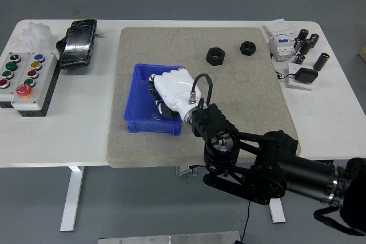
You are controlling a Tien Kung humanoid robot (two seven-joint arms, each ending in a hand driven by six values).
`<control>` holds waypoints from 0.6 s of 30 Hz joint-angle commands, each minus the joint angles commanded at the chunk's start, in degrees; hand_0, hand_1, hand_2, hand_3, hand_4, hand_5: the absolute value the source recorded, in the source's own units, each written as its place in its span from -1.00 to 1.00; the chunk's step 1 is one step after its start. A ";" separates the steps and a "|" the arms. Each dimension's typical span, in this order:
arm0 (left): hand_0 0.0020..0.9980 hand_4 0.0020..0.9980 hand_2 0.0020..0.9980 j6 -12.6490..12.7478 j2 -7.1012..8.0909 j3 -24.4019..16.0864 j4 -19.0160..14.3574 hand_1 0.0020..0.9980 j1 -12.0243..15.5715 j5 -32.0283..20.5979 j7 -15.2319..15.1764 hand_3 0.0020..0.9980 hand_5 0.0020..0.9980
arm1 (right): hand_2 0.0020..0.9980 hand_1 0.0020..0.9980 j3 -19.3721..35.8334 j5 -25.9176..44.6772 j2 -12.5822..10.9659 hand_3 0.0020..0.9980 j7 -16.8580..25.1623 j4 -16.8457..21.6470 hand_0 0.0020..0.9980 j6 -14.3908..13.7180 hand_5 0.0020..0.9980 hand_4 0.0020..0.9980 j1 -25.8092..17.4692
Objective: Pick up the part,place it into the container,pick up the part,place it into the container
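- While our right hand (171,92) hovers over the blue bin (135,115), fingers curled, we cannot tell what it holds.
- We should release low, inside the walls.

R hand (170,94) over bin (137,115); nuts (215,55) behind.

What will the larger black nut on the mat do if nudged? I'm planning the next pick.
The larger black nut lies flat on the mat, so it would probably slide, not roll. It looks rigid and solid, likely heavy for its size.
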 joint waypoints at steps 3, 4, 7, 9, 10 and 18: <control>0.24 0.18 0.13 -0.04 -0.05 -0.03 0.00 0.12 0.02 0.10 0.04 0.28 0.00 | 0.80 0.39 0.40 -0.19 0.03 0.98 0.00 -0.18 -0.36 0.84 0.00 0.83 -0.15; 0.24 0.18 0.13 -0.05 -0.07 -0.08 0.00 0.12 0.04 0.17 0.07 0.28 0.00 | 0.80 0.39 0.80 -0.34 0.02 0.98 0.00 -0.21 -0.36 0.81 0.00 0.83 -0.29; 0.24 0.18 0.13 -0.05 -0.04 -0.22 0.00 0.12 0.07 0.33 0.08 0.28 0.00 | 0.80 0.39 2.17 -1.28 -0.11 0.98 0.00 -0.09 -0.36 -0.24 0.00 0.83 -0.70; 0.23 0.17 0.13 -0.04 0.02 -0.28 0.00 0.12 0.06 0.38 0.03 0.28 0.00 | 0.78 0.31 3.44 -2.21 -0.27 1.00 0.00 0.22 -0.39 -1.73 0.06 0.88 -1.01; 0.23 0.17 0.13 -0.04 0.05 -0.29 0.00 0.12 0.06 0.38 -0.01 0.28 0.00 | 0.78 0.31 4.11 -2.66 -0.37 1.00 0.00 0.48 -0.39 -2.82 0.06 0.88 -1.20; 0.24 0.16 0.13 -0.07 0.00 -0.52 0.00 0.12 0.10 0.71 -0.19 0.27 0.00 | 0.63 0.22 11.33 -0.92 -1.64 0.78 0.00 3.24 -0.42 -14.18 0.03 0.71 -5.62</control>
